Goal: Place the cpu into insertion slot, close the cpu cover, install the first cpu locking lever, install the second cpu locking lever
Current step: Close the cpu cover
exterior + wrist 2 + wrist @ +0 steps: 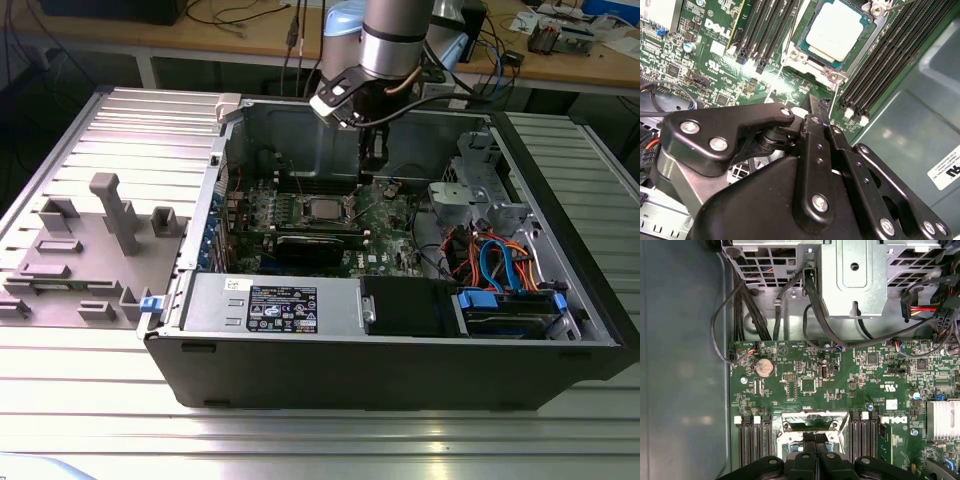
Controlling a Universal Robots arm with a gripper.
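The cpu (pixel 835 32), a square chip with a silver-grey top, lies in the insertion slot (pixel 807 59) on the green board. In the exterior view the cpu (pixel 325 210) sits mid-board inside the open computer case. My gripper (pixel 818 111) hangs above the board beside the slot, its black fingers pressed together with nothing between them. In the exterior view the gripper (pixel 372 158) is above and to the right of the slot. A silver frame, the cpu cover (pixel 815 417), shows just beyond the fingertips (pixel 810 440). I cannot tell whether it lies flat.
Black memory slots (pixel 765 30) flank the socket on both sides. A drive cage (pixel 855 280) with cables (pixel 815 325) stands past the board's edge. The case walls (pixel 290 125) enclose the board. A grey fixture plate (pixel 90 250) lies at the exterior view's left.
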